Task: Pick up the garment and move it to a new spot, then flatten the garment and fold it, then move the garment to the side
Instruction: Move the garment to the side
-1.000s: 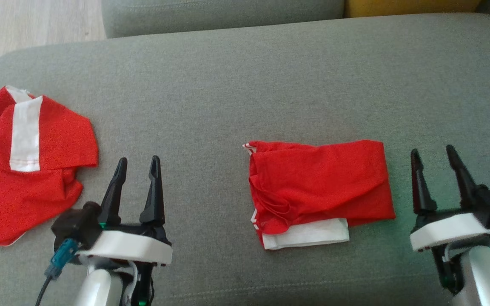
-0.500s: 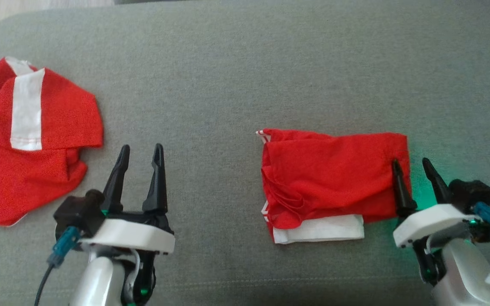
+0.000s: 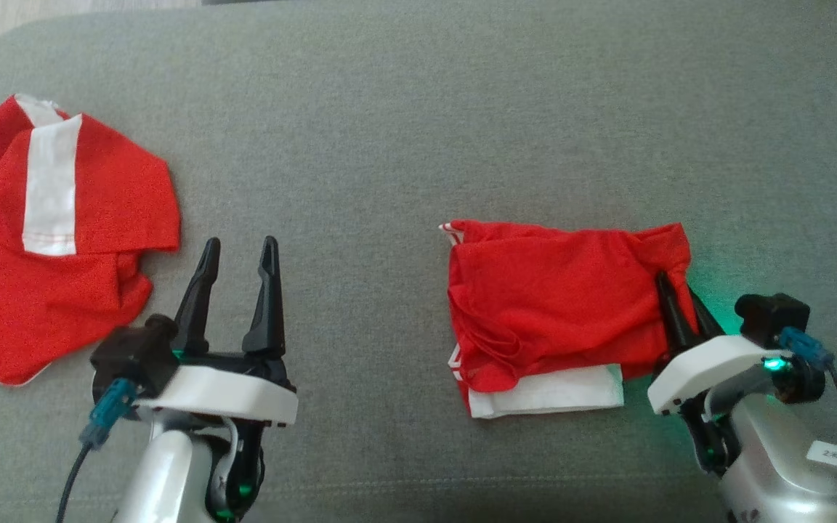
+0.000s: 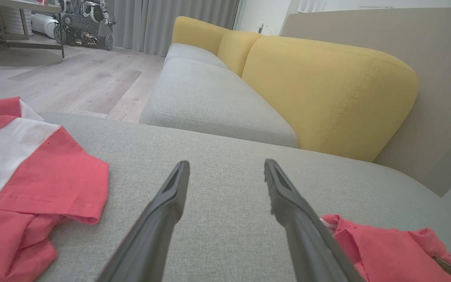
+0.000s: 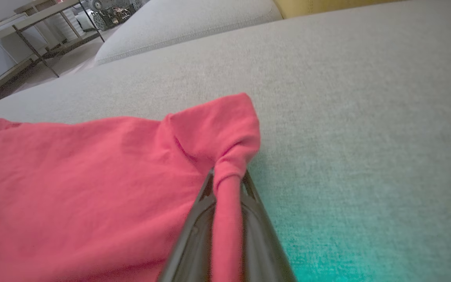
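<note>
A folded red garment [image 3: 556, 298] with a white layer showing under its near edge lies on the grey couch cushion [image 3: 418, 131], right of centre. My right gripper [image 3: 676, 289] is shut on the garment's right edge, and the red cloth bunches up between its fingers [image 5: 227, 178]. The garment [image 5: 92, 176] spreads to the left of the grip in the right wrist view. My left gripper [image 3: 240, 245] stands open over bare cushion, well left of the garment, with nothing between its fingers [image 4: 226, 163]. A corner of the garment [image 4: 386, 250] shows at the lower right of the left wrist view.
A second red garment with a white stripe [image 3: 48, 240] lies crumpled at the cushion's left end, beside my left gripper [image 4: 33, 176]. A yellow backrest [image 4: 319, 86] and another grey seat stand beyond. Wooden floor [image 4: 73, 78] lies past the left end.
My right gripper moved in from the right onto the folded garment's right edge and shut on it, bunching the cloth. The head camera tilted down early on. The left gripper stayed open.
</note>
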